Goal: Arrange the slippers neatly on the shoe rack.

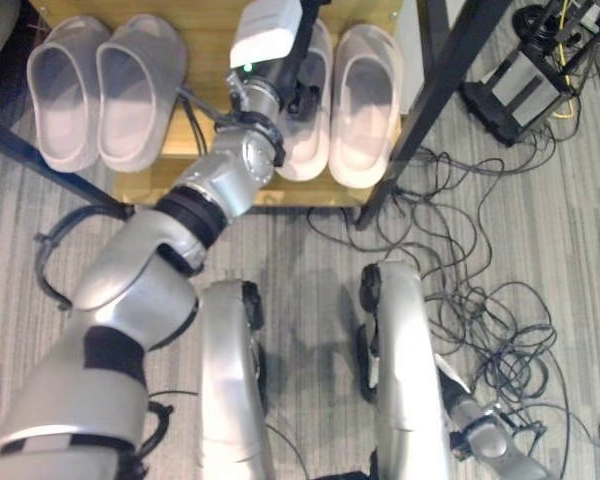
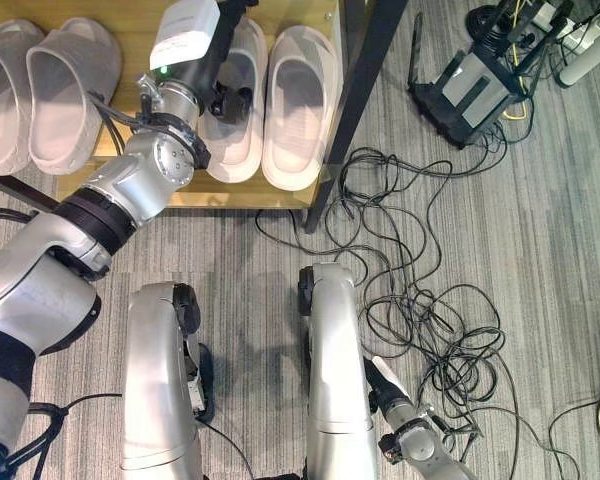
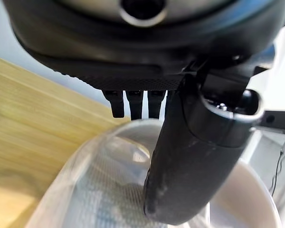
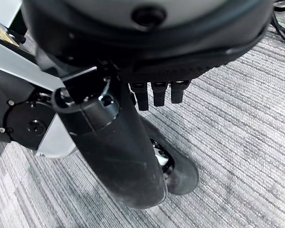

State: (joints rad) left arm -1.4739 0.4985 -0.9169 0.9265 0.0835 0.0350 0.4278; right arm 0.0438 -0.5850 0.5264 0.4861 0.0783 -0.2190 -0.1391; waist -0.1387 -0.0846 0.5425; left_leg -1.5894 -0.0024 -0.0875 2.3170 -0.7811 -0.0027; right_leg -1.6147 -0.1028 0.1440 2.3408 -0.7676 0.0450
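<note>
A low shoe rack with a pale wooden shelf (image 1: 220,190) and black metal legs stands on grey ribbed carpet (image 2: 540,260). It holds four soft rubber slippers, side by side with toes pointing away from the robot. Two greyish-pink slippers (image 1: 100,85) sit as a touching pair at the left end of the shelf. Two paler, pinkish-white slippers make a second pair at the right end — the outer one (image 1: 365,100) lies fully in sight, while the inner one (image 2: 238,105) is partly covered by the left arm.

The left robot hand (image 3: 190,156) reaches over the shelf and rests at that inner slipper. In the left wrist view its dark thumb points down into the slipper's pale, textured footbed, and the fingers (image 3: 133,102) show only as short stubs past the palm; whether they grip the slipper I cannot tell.

The right robot hand (image 4: 118,152) hangs low beside the robot over the carpet, thumb straight, fingers nearly fully spread, holding nothing. A tangle of black cables (image 2: 430,310) sprawls on the carpet to the right of the rack.
</note>
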